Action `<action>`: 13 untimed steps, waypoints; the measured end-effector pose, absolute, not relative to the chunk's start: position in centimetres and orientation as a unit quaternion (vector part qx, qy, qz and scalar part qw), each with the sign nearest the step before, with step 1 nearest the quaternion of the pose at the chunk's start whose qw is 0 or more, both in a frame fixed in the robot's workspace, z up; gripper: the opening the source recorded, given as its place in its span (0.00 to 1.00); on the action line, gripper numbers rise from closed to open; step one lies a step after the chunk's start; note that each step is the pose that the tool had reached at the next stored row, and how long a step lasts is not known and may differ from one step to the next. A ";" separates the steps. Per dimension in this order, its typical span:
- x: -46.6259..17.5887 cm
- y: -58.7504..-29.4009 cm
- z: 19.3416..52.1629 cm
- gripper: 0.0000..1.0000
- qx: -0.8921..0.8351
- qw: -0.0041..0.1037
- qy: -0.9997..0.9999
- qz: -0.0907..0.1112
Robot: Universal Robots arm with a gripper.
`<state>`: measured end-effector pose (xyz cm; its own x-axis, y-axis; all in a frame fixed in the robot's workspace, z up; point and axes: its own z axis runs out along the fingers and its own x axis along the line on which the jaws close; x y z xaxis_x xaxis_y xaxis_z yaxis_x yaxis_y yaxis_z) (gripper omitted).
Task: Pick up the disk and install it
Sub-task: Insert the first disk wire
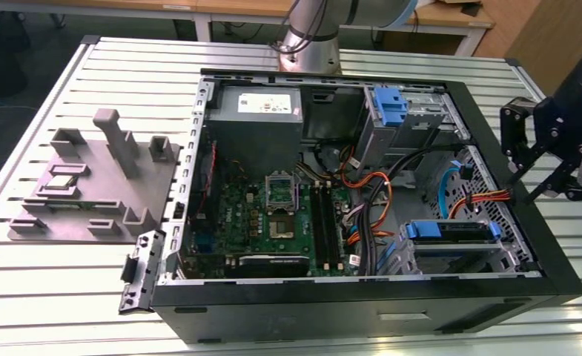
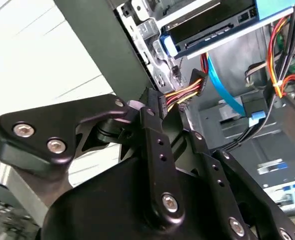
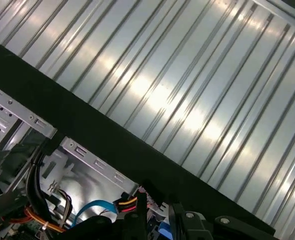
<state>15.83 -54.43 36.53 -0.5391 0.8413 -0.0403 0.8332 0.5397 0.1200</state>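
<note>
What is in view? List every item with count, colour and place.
Silver slatted metal table: one, silver, under everything.
Black open computer case: one, black, mid-table.
Green motherboard: one, green, case floor.
Grey boxy power supply: one, grey, case's far side.
Disk in blue plastic carrier: one, blue-framed, drive cage, exterior view's right.
Narrow blue plastic bracket: one, blue, far bay.
Grey moulded fixture: one, grey, exterior view's left of case.
Robot arm: one, silver, behind case.
Gripper: one, black, by case's wall, exterior view's right.
</note>
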 end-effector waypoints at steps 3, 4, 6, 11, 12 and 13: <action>15.8 -54.4 36.4 0.31 0.454 0.045 0.889 0.044; 15.8 -54.4 36.4 0.31 0.446 0.045 0.893 0.045; 15.8 -54.4 36.3 0.31 0.430 0.044 0.901 0.045; 15.8 -54.4 36.3 0.31 0.406 0.047 0.912 0.041; 15.8 -54.4 36.3 0.31 0.404 0.049 0.913 0.038; 15.8 -54.4 36.2 0.31 0.403 0.050 0.913 0.036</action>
<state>15.79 -54.43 36.24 -0.6709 0.7390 -0.0620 0.7319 0.6732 0.1055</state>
